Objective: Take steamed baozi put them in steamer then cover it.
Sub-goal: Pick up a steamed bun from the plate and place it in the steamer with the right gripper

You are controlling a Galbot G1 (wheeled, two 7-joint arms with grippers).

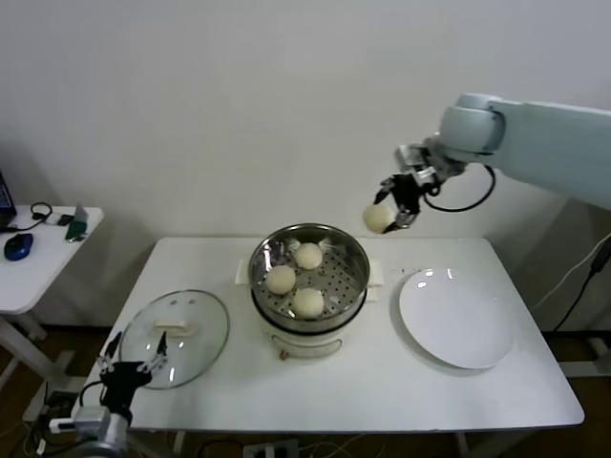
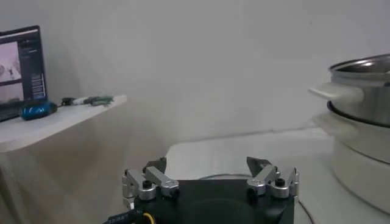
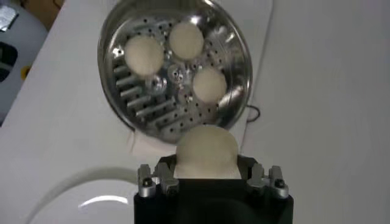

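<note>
Nearest, left gripper [image 1: 134,367] idles with fingers spread at the white table's [image 1: 382,391] front-left edge, beside the cover [image 1: 175,336] lying flat, handle up. Steamer [image 1: 308,277] stands mid-table holding three baozi [image 1: 307,301]; plate [image 1: 456,318] alongside. Right gripper [image 1: 399,208], raised before the pale wall [image 1: 239,95], clamps a fourth baozi [image 1: 378,218].

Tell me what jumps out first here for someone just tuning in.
The right pincer holds a bun in the air, above the table between the steamer and the empty white plate. Three buns already sit in the steamer. The glass lid lies at the table's left.
</note>
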